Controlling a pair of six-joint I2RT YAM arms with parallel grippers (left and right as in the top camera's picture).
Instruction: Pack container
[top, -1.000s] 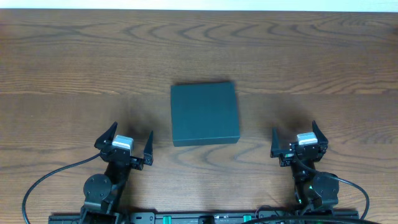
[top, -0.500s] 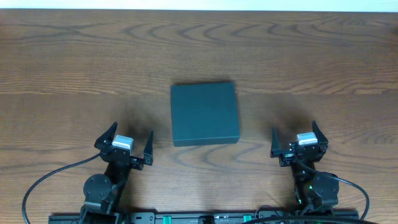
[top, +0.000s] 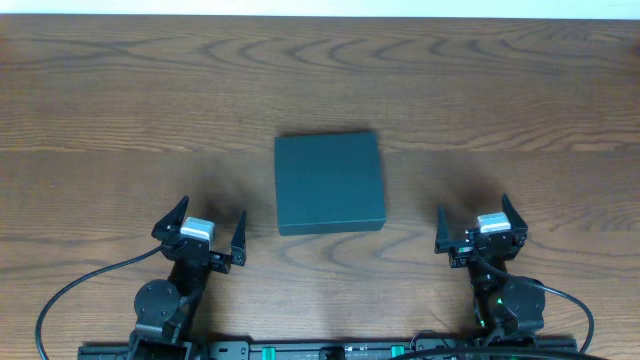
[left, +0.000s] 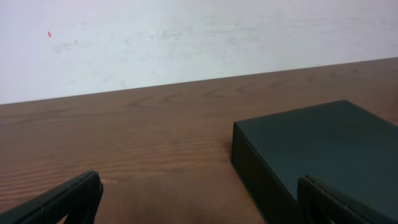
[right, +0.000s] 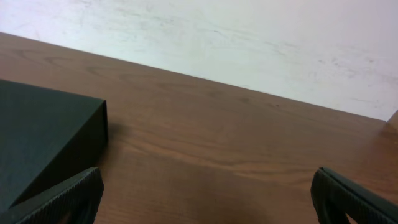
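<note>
As the container (top: 329, 184) lies shut on the table (top: 120, 100), left gripper (top: 212, 208) spread wide, empty, apart from its near-left corner, right gripper (top: 473, 205) likewise wide, empty, off its near-right corner.

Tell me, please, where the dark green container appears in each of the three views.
Overhead: the container lies at the centre of the picture, lid closed.
Left wrist: it fills the lower right corner.
Right wrist: it is at the left edge, in the lower half.
Shared landmark: the far edge of the wooden table against the white wall, towards the top of every view.
</note>
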